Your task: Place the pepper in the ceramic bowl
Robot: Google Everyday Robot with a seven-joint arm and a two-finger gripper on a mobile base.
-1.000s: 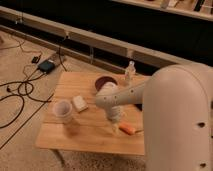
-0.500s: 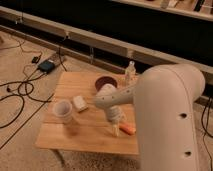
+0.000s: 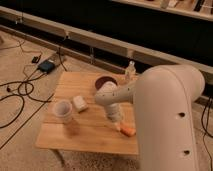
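Note:
The orange pepper (image 3: 128, 131) lies on the wooden table (image 3: 85, 131) near its front right edge. The dark maroon ceramic bowl (image 3: 103, 81) sits at the back of the table, partly hidden by my arm. My gripper (image 3: 117, 122) reaches down from the white arm to just left of the pepper, at or touching its near end.
A translucent plastic cup (image 3: 63, 111) and a pale cream block (image 3: 79, 103) stand on the table's left half. A small clear bottle (image 3: 131, 71) stands at the back right. Cables (image 3: 20, 90) and a blue box (image 3: 47, 65) lie on the floor at left.
My arm has barely moved, and the gripper is still beside the pepper. The pepper, bowl, cup and block have not moved.

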